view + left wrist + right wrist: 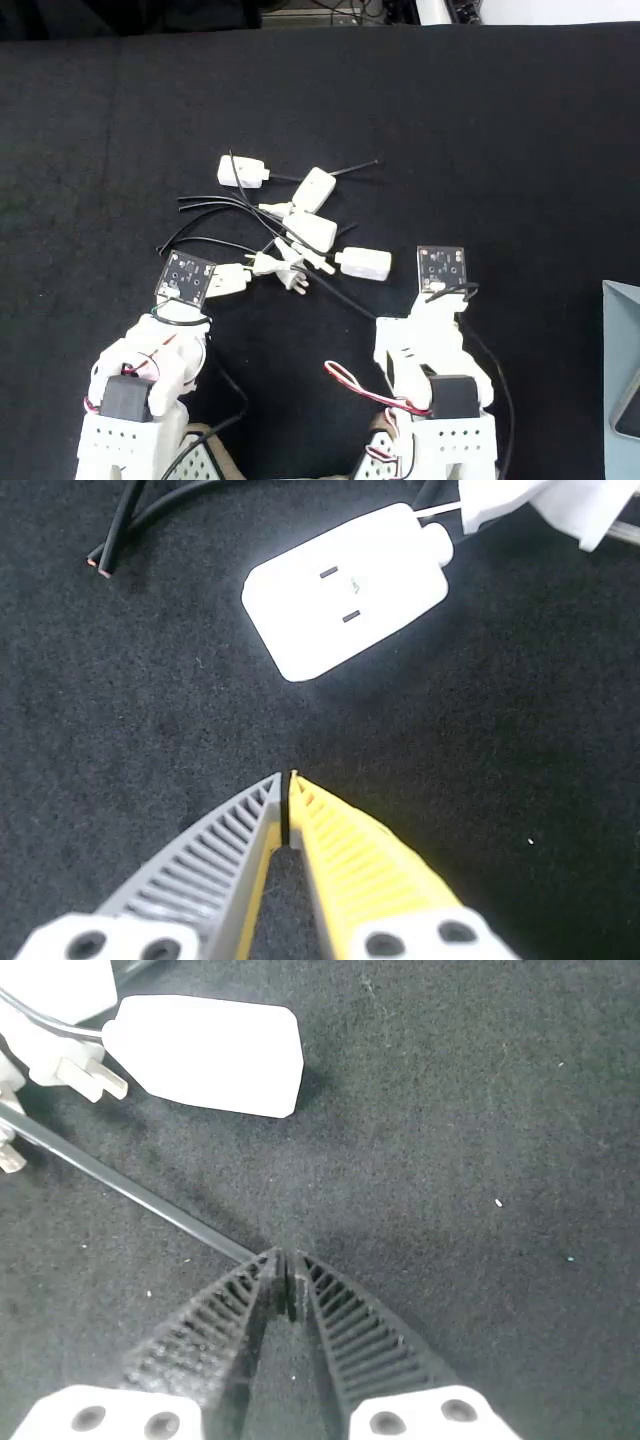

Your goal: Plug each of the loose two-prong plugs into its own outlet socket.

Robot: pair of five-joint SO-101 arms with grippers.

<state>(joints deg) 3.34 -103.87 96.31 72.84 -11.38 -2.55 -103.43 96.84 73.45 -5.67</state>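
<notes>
Left fingers pressed together; outlet socket lies just ahead, not touching.

Black table — white sockets, plugs, cords, seemingly tangled

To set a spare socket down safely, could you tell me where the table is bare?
Bare cloth: the far strip beyond the tangle of sockets, plugs and cords; the wide stretch to its right, up to the pale blue object; the left side. Crowded: from the tangle down to the left gripper and right gripper.
</notes>
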